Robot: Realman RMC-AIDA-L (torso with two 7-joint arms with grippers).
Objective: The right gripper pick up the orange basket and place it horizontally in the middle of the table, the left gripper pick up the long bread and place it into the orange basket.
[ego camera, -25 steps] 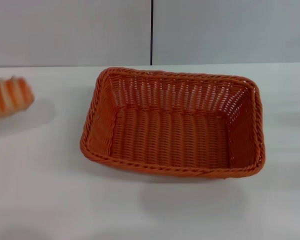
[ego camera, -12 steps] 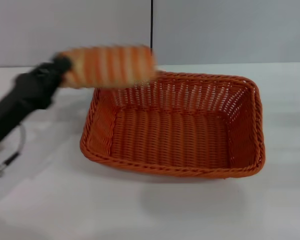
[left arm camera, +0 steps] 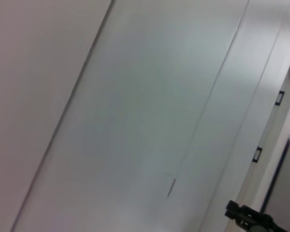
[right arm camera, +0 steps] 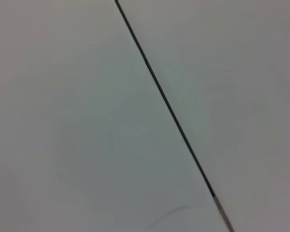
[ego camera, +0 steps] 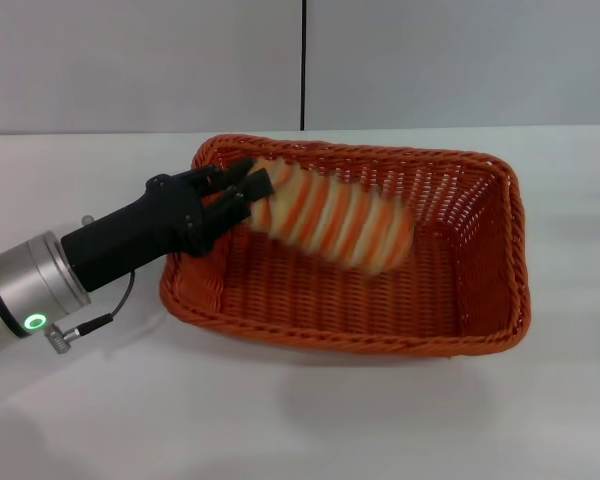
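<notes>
The orange basket (ego camera: pixel 350 250) lies lengthwise across the middle of the white table (ego camera: pixel 300 420) in the head view. My left gripper (ego camera: pixel 248 192) reaches in from the left over the basket's near-left rim and is shut on one end of the long bread (ego camera: pixel 335 222). The striped orange and cream loaf hangs tilted above the basket's floor, its free end lower and pointing right. The right gripper is out of view. Both wrist views show mostly pale wall panels.
A grey wall with a dark vertical seam (ego camera: pixel 303 65) stands behind the table. White tabletop lies to the right of the basket and in front of it.
My left arm has swung in from the left with the bread, over the basket's far-left corner and into the space over its floor. The basket has not moved.
</notes>
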